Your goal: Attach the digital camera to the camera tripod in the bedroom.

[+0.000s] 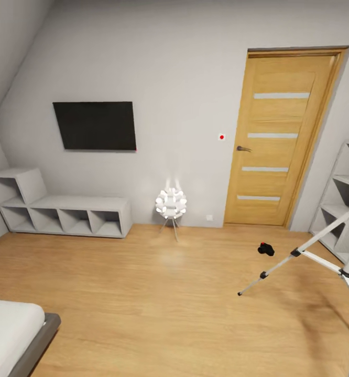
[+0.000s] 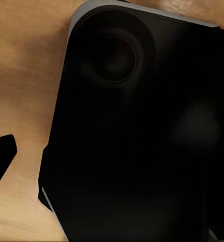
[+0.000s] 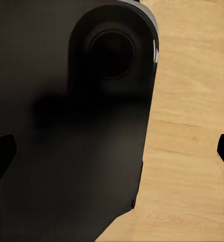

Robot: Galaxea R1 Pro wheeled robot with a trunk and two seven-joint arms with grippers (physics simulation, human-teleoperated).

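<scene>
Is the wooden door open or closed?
Closed. In the head view the wooden door sits flat inside its frame, with no gap showing around its edges and its handle level.

A black wall screen (image 1: 95,125) hangs above grey cube shelving (image 1: 59,209), near a wooden door (image 1: 282,139).

Black digital camera (image 1: 266,249) with red dot — silver-legged camera tripod (image 1: 321,262) — honey-wood door (image 1: 282,141)
</scene>
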